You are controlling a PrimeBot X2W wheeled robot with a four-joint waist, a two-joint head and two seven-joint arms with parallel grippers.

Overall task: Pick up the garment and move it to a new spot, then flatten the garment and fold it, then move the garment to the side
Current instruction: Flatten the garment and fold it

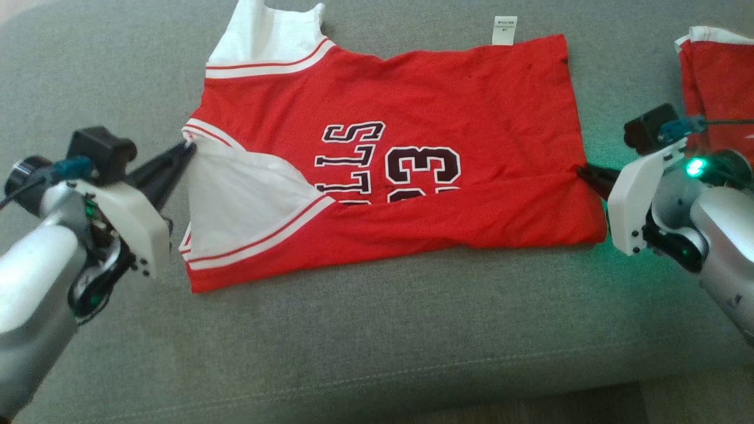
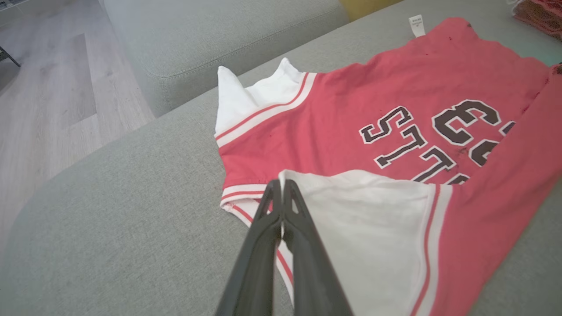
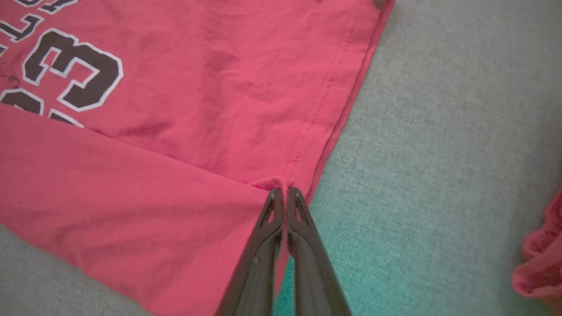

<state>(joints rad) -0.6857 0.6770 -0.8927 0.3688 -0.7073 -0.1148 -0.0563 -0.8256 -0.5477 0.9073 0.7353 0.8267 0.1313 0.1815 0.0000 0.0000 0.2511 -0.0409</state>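
Left gripper (image 1: 188,147) (image 2: 281,182) sits at my lower left, two dark fingers pressed together. I pinch a corner of white cloth on the red sleeveless cloth garment (image 1: 447,94) (image 2: 351,96) (image 3: 197,87) with white striped trim and black lettering. Right gripper (image 1: 580,172) (image 3: 283,189) comes in from my lower right with its fingers likewise closed. Its tips nip a small pucker of red cloth at the hem edge, where the folded part meets the layer under it. Green light (image 1: 695,166) glows on my right wrist, with a green tint on the cushion beside it.

The garment lies flat across the middle of the grey fabric sofa cushion (image 1: 377,341) (image 2: 109,219) (image 3: 439,131), armhole end toward my left, hem toward my right. Its near long edge is folded up over the body, covering the lower part of the lettering and digits. White inner side shows at the near armhole; the other white-trimmed armhole is at the far left corner. Past the far edge, a small white label (image 1: 505,29) (image 2: 417,25) sticks out onto the cushion.

Far right, apart from the garment, a second red cloth piece (image 1: 716,70) (image 3: 540,263) with a white edge lies on the same cushion. In the left wrist view, a grey sofa arm (image 2: 219,39) stands beyond the cushion and pale wooden floor (image 2: 52,87) lies further out.
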